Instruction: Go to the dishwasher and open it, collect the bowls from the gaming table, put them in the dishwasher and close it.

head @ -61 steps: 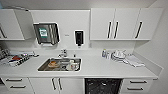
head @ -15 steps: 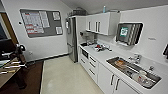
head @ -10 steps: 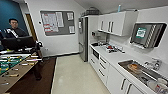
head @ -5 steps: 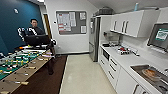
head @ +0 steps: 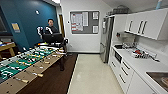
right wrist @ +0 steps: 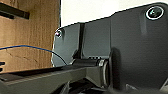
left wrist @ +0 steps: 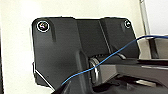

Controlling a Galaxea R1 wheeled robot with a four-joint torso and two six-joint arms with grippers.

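The gaming table [head: 15,84] stands at the left in the head view, with a green field, rods with handles and a wood-coloured rim. I cannot make out any bowls among the figures on it. The dishwasher is out of view. In the left wrist view my arm's dark plate [left wrist: 75,50] hangs before a pale surface. In the right wrist view the same kind of plate [right wrist: 120,47] sits next to a wooden panel [right wrist: 27,37].
A person [head: 50,28] with a control rig stands behind the table's far end. White cabinets and a counter [head: 140,63] run along the right, with a sink [head: 160,78] and a tall fridge [head: 107,37]. Pale floor [head: 92,75] lies between them. A notice board [head: 84,22] hangs on the far wall.
The camera has swung left: the sink and counter slid to the picture's right edge, and the gaming table and the person moved further into view.
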